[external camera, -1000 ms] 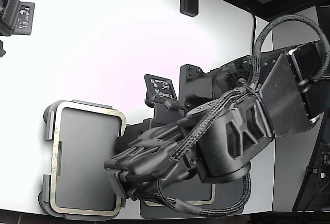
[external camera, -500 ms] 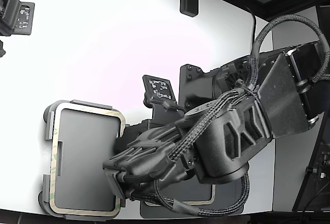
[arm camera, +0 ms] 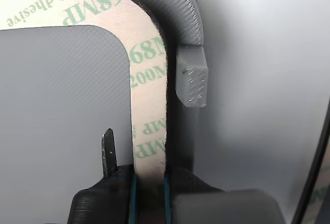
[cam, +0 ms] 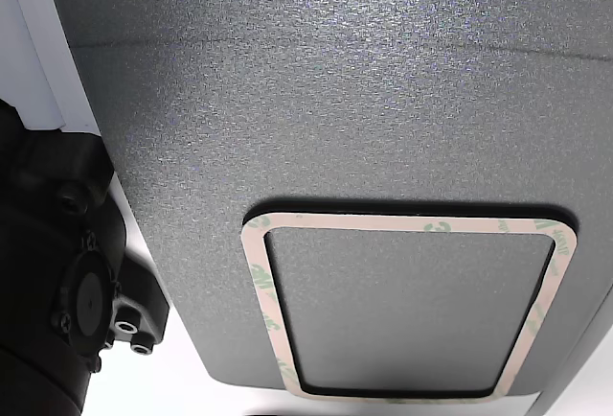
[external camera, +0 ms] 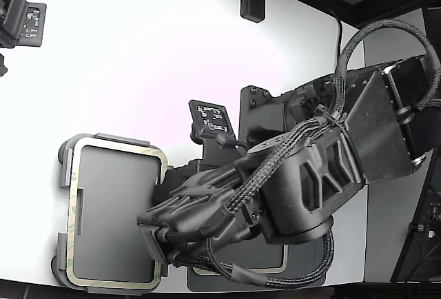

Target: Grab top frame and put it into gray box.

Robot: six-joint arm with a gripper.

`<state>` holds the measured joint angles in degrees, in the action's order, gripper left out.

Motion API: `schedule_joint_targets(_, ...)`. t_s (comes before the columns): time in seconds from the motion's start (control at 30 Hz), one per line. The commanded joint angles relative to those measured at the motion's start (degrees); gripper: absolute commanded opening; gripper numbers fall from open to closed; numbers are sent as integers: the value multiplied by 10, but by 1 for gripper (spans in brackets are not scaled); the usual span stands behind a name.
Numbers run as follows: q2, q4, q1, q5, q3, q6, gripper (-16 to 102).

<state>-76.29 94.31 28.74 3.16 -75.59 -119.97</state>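
Note:
The top frame [external camera: 118,146] is a thin tan-cream rectangle with green print. It lies inside the light gray box [external camera: 63,160] at the exterior view's lower left. My gripper [external camera: 156,245] reaches over the box's right edge. In the wrist view the frame's strip [arm camera: 148,95] runs along the gray box's rim [arm camera: 188,24], past a raised tab [arm camera: 194,82], and ends between my gripper [arm camera: 149,176] jaws, which look shut on it. A thin finger [arm camera: 108,150] stands beside the strip over the box floor.
A look-alike tan frame [cam: 412,226] lies on the darker gray mat [cam: 335,100]; both also show under my arm, the frame [external camera: 275,270] on the mat [external camera: 205,282]. A black circuit board [external camera: 213,120] stands on my gripper and another black fixture [external camera: 26,20] at the far left.
My arm has shifted very slightly toward the exterior view's left. The frame stays in the gray box.

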Motion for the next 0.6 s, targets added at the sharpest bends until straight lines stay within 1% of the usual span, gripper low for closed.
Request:
schedule_joint_targets(0.0,-20,4,-7,-4,17,5,67)
schedule_joint_targets(0.03,-22,4,-7,-3,17,4,95)
schedule_joint_targets(0.1,-28,4,-7,2,13,3,100)
schedule_joint_targets(0.2,-29,-2,-7,13,15,6,100)
schedule_joint_targets(0.33,-45,-39,-7,49,18,22,100)
schedule_joint_targets(0.43,-60,-37,-8,76,36,42,100)
schedule_joint_targets(0.5,-80,-41,-8,100,35,127,100)
schedule_joint_targets(0.57,-105,-47,-7,142,26,190,100)
